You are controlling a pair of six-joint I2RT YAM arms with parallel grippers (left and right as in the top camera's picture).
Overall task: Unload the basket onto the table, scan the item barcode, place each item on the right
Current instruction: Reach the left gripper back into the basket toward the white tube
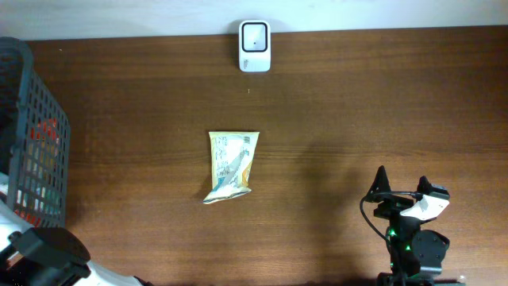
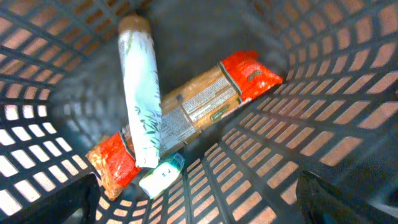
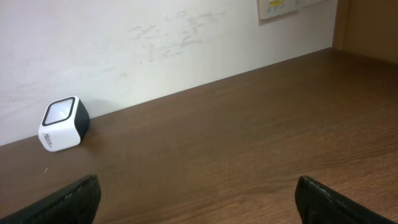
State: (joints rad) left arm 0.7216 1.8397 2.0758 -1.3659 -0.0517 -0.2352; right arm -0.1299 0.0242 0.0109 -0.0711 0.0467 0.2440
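words: none are showing clearly | snack bag (image 1: 232, 167): print is looking too small | orange pack (image 2: 202, 106): label is looking blurry | wall sign (image 3: 280, 7): is looking blurry

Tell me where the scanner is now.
In the overhead view the scanner stands at the far edge of the table, near the middle, well beyond the snack packet.

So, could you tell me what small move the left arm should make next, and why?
Probably lower the open left fingers toward the long white-and-green packet. It lies on top of the orange-red packet inside the dark mesh basket, so it looks the easiest to grasp. The fingers hold nothing, and the white barcode scanner at the table's far edge has no item in front of it.
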